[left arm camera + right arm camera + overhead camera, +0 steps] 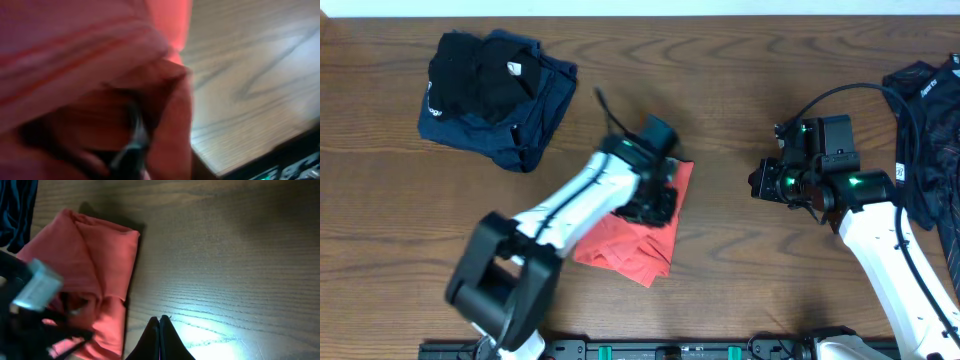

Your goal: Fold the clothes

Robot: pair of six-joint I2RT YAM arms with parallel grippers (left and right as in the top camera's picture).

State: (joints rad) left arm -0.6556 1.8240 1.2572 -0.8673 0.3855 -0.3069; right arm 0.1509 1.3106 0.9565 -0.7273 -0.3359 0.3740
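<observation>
The orange-red T-shirt (620, 245) lies folded into a small bundle at the middle of the table. It also shows in the right wrist view (100, 255) and fills the blurred left wrist view (75, 50). My left gripper (655, 205) is down on the bundle's right part, its dark finger (132, 145) buried in bunched red cloth and the gripper opening. My right gripper (758, 185) hovers over bare wood to the right of the shirt, its fingers (160, 322) shut and empty.
A pile of navy and black garments (495, 95) lies at the back left; its edge shows in the right wrist view (17, 205). Another dark garment (930, 130) lies at the right edge. The table's front edge (240, 160) is near the left gripper.
</observation>
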